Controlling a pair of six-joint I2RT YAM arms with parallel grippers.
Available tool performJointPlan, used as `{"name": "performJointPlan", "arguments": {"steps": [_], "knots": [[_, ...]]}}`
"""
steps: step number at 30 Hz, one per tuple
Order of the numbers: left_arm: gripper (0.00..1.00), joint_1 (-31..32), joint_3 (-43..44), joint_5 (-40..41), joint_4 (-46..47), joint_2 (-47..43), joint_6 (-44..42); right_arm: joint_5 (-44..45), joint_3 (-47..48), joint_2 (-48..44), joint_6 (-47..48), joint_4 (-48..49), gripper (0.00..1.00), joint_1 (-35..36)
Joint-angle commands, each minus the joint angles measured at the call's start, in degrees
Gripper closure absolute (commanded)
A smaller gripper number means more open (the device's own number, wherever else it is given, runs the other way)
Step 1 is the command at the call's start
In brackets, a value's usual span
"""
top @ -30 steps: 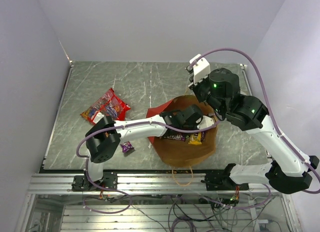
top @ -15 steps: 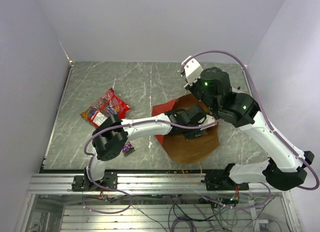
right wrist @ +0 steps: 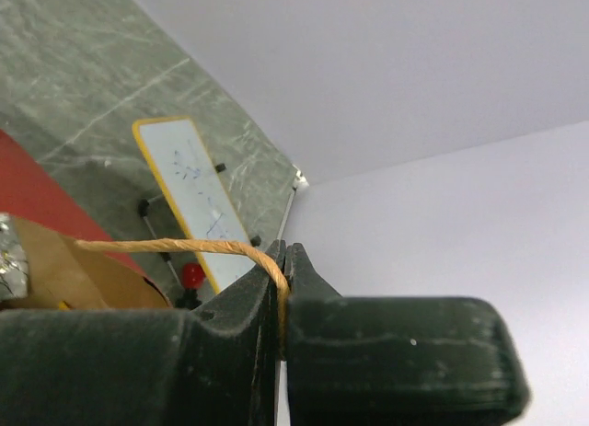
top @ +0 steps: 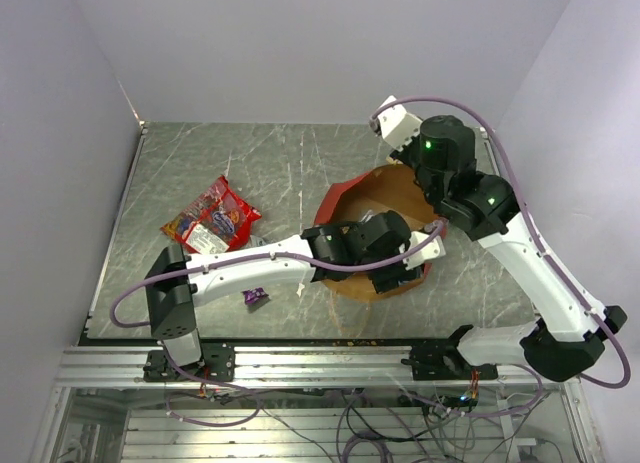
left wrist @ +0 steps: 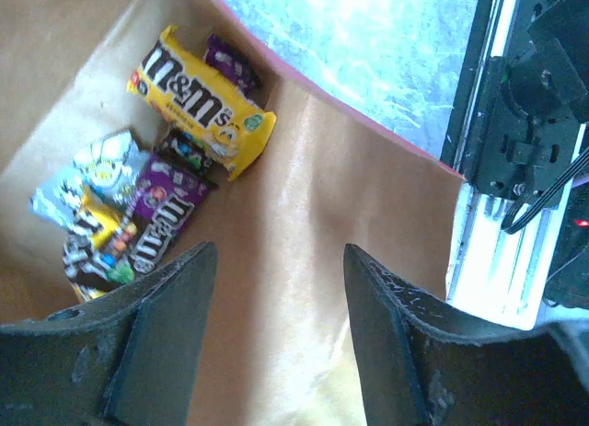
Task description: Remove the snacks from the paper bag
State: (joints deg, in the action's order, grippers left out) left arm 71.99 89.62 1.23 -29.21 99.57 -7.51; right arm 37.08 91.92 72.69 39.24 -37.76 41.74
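The brown paper bag point(top: 395, 193) with red side panels is tipped up and open. My right gripper point(top: 405, 155) is above its far rim, shut point(right wrist: 285, 256) on the thin loop handle point(right wrist: 184, 248). My left gripper point(top: 398, 268) reaches into the bag mouth, open and empty point(left wrist: 281, 260) above the bag's inner wall point(left wrist: 313, 187). Several snacks lie in the bag's bottom: a yellow M&M's packet point(left wrist: 201, 99), a purple wrapper point(left wrist: 230, 65), a purple-brown packet point(left wrist: 161, 210) and a silver-blue one point(left wrist: 87, 182). A red chip bag point(top: 212, 218) and a small purple packet point(top: 254, 296) lie on the table to the left.
The grey marble table point(top: 260, 163) ends at a metal rail point(top: 300, 363) in front and white walls behind and beside. A white board with a yellow edge point(right wrist: 198, 191) and a red knob point(right wrist: 191, 274) show behind the bag in the right wrist view.
My right gripper has pulled the handle up and back, tipping the bag's mouth open. My left arm has swung and raised its gripper.
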Motion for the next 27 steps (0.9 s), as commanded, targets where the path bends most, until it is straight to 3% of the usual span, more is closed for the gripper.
{"name": "performJointPlan", "arguments": {"steps": [1, 5, 10, 11, 15, 23, 27], "knots": [[0.32, -0.4, -2.2, 0.0, -0.5, -1.6, 1.9, -1.2, 5.5, 0.3, 4.0, 2.7, 1.0, -0.9], [0.31, -0.5, -3.9, 1.3, 0.4, -2.0, 3.0, -6.8, 7.2, 1.3, -0.2, -3.9, 1.0, 0.6], [0.27, -0.7, -7.9, 2.4, 3.3, -2.9, 5.5, -16.1, -1.3, -2.4, -5.0, -4.6, 1.0, 7.1], [0.18, -0.8, -8.8, 2.4, 3.8, -3.3, 6.2, -17.8, -3.7, -3.3, -5.8, -3.9, 1.0, 7.4], [0.02, -1.0, -13.3, 1.9, 6.0, -6.5, 8.2, -21.2, -11.9, -6.5, -8.1, -1.0, 1.0, 7.7], [0.03, -1.0, -26.6, -2.2, 14.7, -18.8, 3.6, -19.3, -11.7, -8.8, -8.6, -2.9, 1.0, 7.7], [0.22, -1.0, -27.5, -1.8, 18.6, -18.6, -1.9, -19.1, -10.3, -9.7, -7.7, -4.4, 1.0, 7.8]]}}
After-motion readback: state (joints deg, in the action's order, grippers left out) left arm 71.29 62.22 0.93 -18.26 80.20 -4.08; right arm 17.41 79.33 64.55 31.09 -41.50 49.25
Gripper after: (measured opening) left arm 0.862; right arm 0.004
